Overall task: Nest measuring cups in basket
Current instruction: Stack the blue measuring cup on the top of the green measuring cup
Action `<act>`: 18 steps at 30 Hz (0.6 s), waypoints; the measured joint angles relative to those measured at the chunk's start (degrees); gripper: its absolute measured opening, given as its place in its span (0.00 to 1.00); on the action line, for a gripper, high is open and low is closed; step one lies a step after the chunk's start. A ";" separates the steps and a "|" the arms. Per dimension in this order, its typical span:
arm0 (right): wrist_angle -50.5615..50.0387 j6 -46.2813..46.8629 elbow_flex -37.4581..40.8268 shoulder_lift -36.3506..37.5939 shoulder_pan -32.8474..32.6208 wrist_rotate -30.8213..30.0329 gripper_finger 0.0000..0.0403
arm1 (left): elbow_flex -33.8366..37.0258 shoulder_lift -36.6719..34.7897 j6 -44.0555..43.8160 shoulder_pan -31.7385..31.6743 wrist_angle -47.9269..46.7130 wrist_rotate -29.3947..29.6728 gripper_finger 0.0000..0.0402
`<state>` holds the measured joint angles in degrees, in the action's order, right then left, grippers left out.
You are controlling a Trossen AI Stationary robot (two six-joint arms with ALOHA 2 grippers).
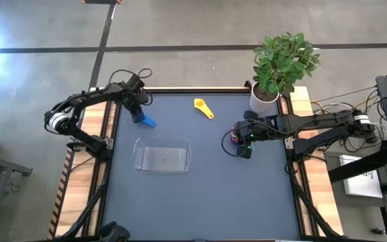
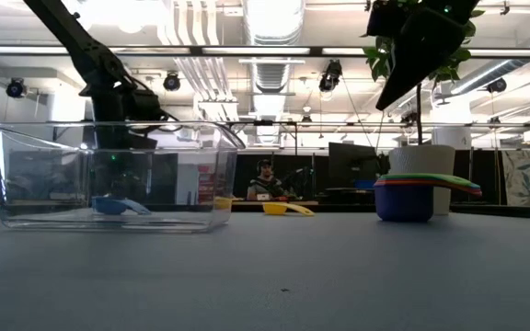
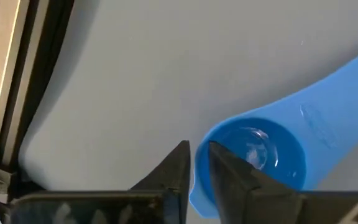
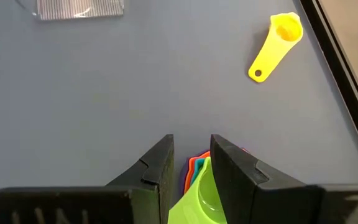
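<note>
- Step in hand, as judged: picking up the small blue plastic measuring cup (image 1: 145, 122), lying on the dark table mat (image 1: 200, 195) just beyond the far-left corner of the clear rectangular plastic basket (image 1: 161, 154).
- Left gripper (image 1: 137, 111) placed right over the blue cup, its two dark fingers (image 3: 174, 177) standing very close together at the rim of the round bowl; seemed to be pinching the bowl wall, but a firm hold not possible to confirm.
- Blue cup upright, bowl opening facing up; long axis running from the bowl under the left gripper out along the flat handle, pointing away from the gripper and roughly along the far side of the basket.
- Basket seen empty from above; the blue shape inside it in the low view judged to be the cup seen through the clear walls, not inside.
- Next move, as judged: securing the pinch on the rim, lifting straight up, carrying over the far wall of the basket and setting down with the bowl still facing up.
- Small yellow plastic measuring cup (image 1: 203, 108) lying apart, beyond the far-right corner of the basket, bowl toward the far table edge, handle pointing back toward the right side.
- Right gripper (image 1: 242, 140) well to the right of the basket, narrow jaws hovering above the green cup (image 4: 201, 196) on a nested stack of coloured cups (image 2: 414, 195), purple at the bottom.
</note>
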<state>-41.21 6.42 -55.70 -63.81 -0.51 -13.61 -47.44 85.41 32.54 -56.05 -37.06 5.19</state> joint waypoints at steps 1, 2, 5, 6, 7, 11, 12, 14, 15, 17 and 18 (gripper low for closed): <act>0.00 0.02 0.00 0.00 0.00 0.00 0.23 | 0.00 0.29 0.25 0.00 0.07 0.04 0.08; 0.00 0.02 0.00 0.00 0.00 0.00 0.23 | 0.02 0.62 0.42 0.02 0.04 0.13 0.06; 0.02 0.02 0.00 0.00 0.00 0.00 0.23 | -0.49 1.80 0.59 0.35 0.08 0.31 0.03; 0.02 0.05 0.00 0.00 0.00 0.00 0.23 | -0.70 2.26 0.60 0.49 0.17 0.33 0.02; 0.02 0.09 -0.02 0.00 0.00 -0.02 0.23 | -0.93 2.75 0.59 0.67 0.11 0.33 0.02; 0.04 0.08 0.00 0.00 0.00 0.00 0.23 | -2.10 5.11 0.33 1.53 -0.20 0.35 0.05; 0.04 0.16 0.00 0.00 0.00 -0.02 0.23 | -2.50 5.73 0.10 1.77 -0.71 0.35 0.06; 0.03 0.17 -0.01 0.00 0.00 -0.01 0.23 | -3.39 6.75 -0.05 2.18 -2.08 0.33 0.10; 0.04 0.20 -0.01 0.00 0.00 -0.01 0.23 | -3.82 7.21 -0.24 2.39 -2.75 0.33 0.12; 0.02 0.20 0.00 0.00 0.00 0.00 0.23 | -4.63 7.96 -0.47 2.63 -4.32 0.33 0.17; 0.02 0.20 0.00 0.00 0.00 0.00 0.23 | -5.08 8.13 -0.51 2.67 -5.47 0.31 0.19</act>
<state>-41.19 6.61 -55.70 -63.81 -0.51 -13.61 -52.53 93.54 32.03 -53.38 -42.53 5.50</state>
